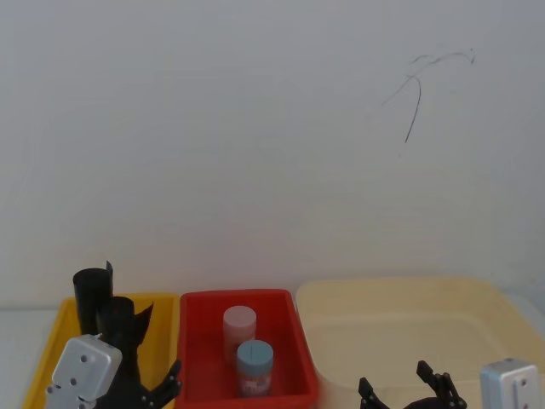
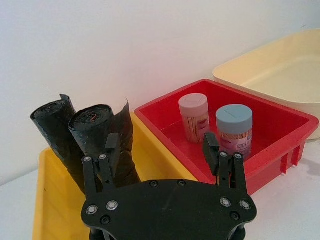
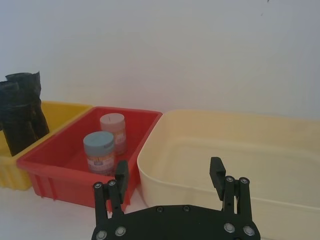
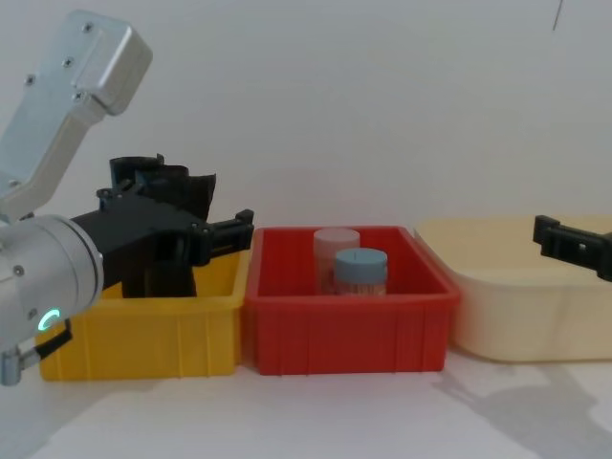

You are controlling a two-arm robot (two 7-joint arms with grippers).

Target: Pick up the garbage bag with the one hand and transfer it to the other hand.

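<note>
In the yellow bin (image 2: 55, 200) on my left stands the garbage bag (image 2: 95, 131), a black crinkled roll, upright and leaning slightly, rising well above the bin's rim. A second black roll (image 2: 54, 122) stands touching it on the far side. Nothing of the task is done: the bag rests in the bin, not gripped, so the pick, the lift and the handover are all ahead.

My left gripper (image 2: 161, 142) hangs just in front of the bag with its fingers spread wide and empty. One finger sits before the bag; the other is over towards the red bin (image 2: 272, 165), so the bag is not between them. I judge I must shift outward, away from the red bin, before closing.

My right gripper (image 3: 169, 167) waits well apart, low over the near side of the cream bin (image 3: 235, 150), also spread and empty.

Room is tight around the bag: the neighbouring roll, the yellow rim and the shared edge with the red bin, where a pink-lidded jar (image 2: 194, 115) and a blue-lidded jar (image 2: 234, 125) stand. Above the bins the space looks free, so a straight lift, then a meeting over the red bin, seems safest.
</note>
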